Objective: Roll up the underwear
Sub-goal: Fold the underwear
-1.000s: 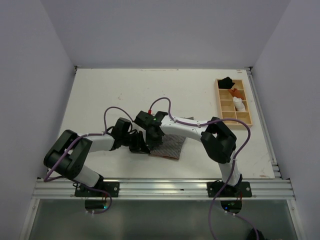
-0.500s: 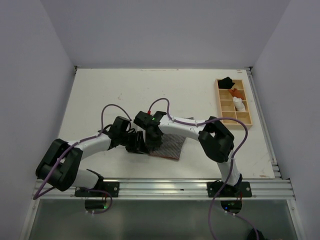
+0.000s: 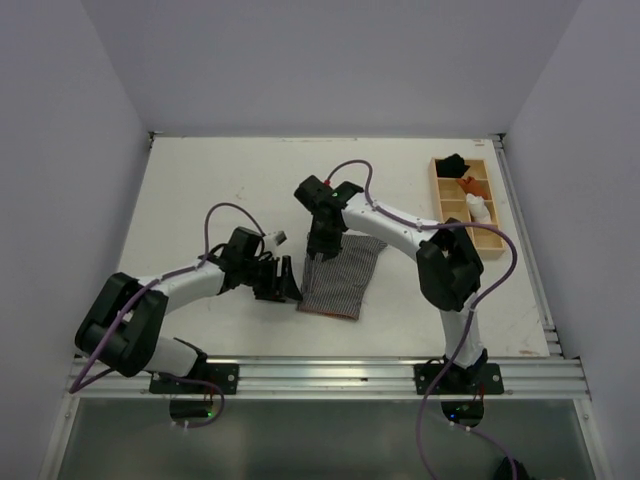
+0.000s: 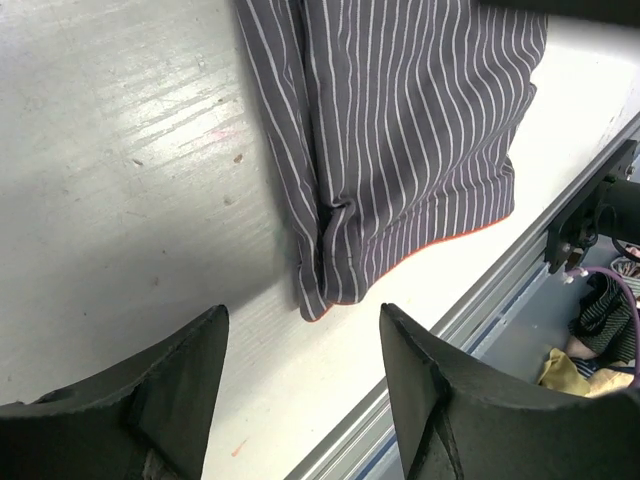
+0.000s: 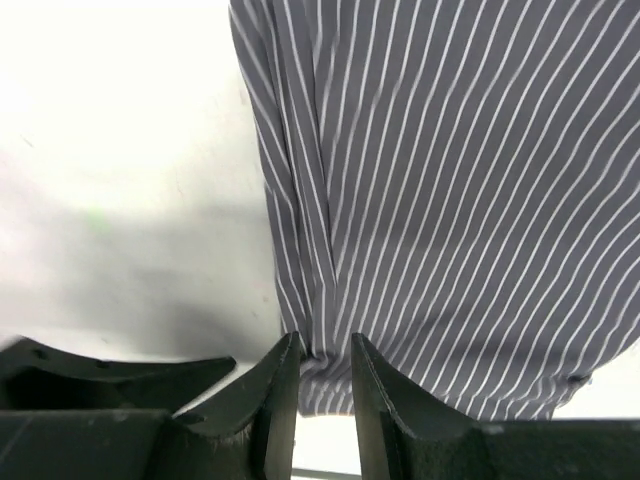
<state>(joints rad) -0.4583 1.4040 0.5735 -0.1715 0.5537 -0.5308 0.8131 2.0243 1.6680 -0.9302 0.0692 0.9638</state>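
Note:
The underwear (image 3: 342,276) lies flat on the white table, grey with fine white stripes, its left edge folded over into a narrow ridge (image 4: 318,225). My left gripper (image 3: 284,280) sits just left of its near-left corner, low over the table, jaws wide open and empty (image 4: 303,318). My right gripper (image 3: 321,238) hovers over the garment's far-left corner. Its jaws stand a narrow gap apart (image 5: 323,348), and the gathered cloth edge (image 5: 330,365) shows through that gap, not pinched. The striped cloth (image 5: 450,200) fills most of the right wrist view.
A wooden divided tray (image 3: 497,228) stands at the right edge, holding small black, orange and white bundles. The metal rail (image 3: 330,372) runs along the table's front edge, a little in front of the garment's near hem (image 4: 470,225).
Both grippers went from shut to open. The right gripper rose and moved toward the far side, uncovering more of the garment. The left gripper let go and rose slightly.

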